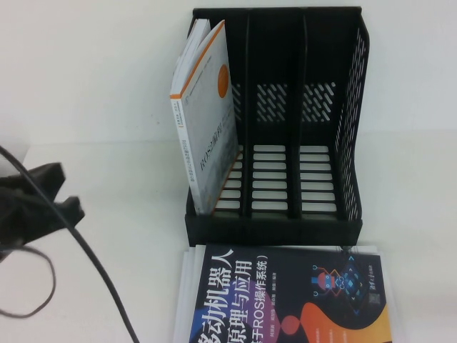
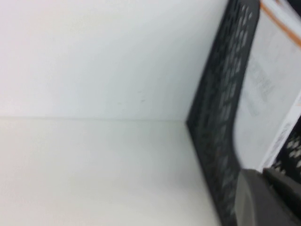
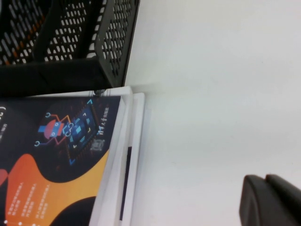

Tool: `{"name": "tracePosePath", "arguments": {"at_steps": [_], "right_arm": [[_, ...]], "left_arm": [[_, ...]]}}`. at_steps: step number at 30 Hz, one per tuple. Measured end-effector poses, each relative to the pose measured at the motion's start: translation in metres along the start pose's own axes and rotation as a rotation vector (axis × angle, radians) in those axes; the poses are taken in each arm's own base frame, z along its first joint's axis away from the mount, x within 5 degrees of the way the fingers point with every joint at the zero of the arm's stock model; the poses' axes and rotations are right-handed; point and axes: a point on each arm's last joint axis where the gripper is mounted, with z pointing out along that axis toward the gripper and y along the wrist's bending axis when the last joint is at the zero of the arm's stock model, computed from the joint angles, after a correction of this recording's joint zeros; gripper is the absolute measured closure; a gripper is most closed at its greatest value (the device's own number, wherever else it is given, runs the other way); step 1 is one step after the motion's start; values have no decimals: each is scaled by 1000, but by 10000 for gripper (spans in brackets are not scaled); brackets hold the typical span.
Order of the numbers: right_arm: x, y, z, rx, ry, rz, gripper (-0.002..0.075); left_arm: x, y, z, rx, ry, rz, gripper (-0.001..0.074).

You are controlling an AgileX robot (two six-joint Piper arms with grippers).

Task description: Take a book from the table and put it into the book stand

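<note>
The white book (image 1: 207,121) with orange strips and an orange circle stands upright in the left slot of the black book stand (image 1: 285,221), leaning a little to the left. In the left wrist view the book (image 2: 268,84) shows behind the stand's perforated side wall (image 2: 225,103). My left gripper (image 2: 263,188) is shut and empty, just outside the stand's left side; its black-covered arm (image 1: 32,204) sits at the table's left edge. My right gripper (image 3: 265,197) is shut and empty over bare table (image 3: 211,94), to the right of the stand; it is out of the high view.
A dark navy book (image 1: 285,300) with an orange swirl lies on a stack of white books in front of the stand, also in the right wrist view (image 3: 51,155). A black cable (image 1: 86,250) loops across the left of the table (image 1: 93,107). The stand's middle and right slots hold nothing.
</note>
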Motion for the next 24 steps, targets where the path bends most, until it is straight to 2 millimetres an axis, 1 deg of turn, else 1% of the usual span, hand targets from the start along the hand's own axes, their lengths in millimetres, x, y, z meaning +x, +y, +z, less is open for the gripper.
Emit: {"name": "tracePosePath", "arguments": {"at_steps": [3, 6, 8, 11, 14, 17, 20, 24], "right_arm": [[0, 0, 0, 0, 0, 0, 728], [0, 0, 0, 0, 0, 0, 728], [0, 0, 0, 0, 0, 0, 728], [0, 0, 0, 1, 2, 0, 728], [0, 0, 0, 1, 2, 0, 728], [0, 0, 0, 1, 2, 0, 728], [0, 0, 0, 1, 2, 0, 728], [0, 0, 0, 1, 2, 0, 728]], "left_arm": [[3, 7, -12, -28, 5, 107, 734], [13, 15, -33, -54, 10, 154, 734], [24, 22, -51, -79, -8, 163, 735], [42, 30, -78, -113, -95, 183, 736], [67, 39, -93, -150, -164, 188, 736], [92, 46, -101, -173, -210, 186, 736], [119, 54, -103, -190, -203, 156, 736], [136, 57, -105, -206, -122, 143, 736]]}}
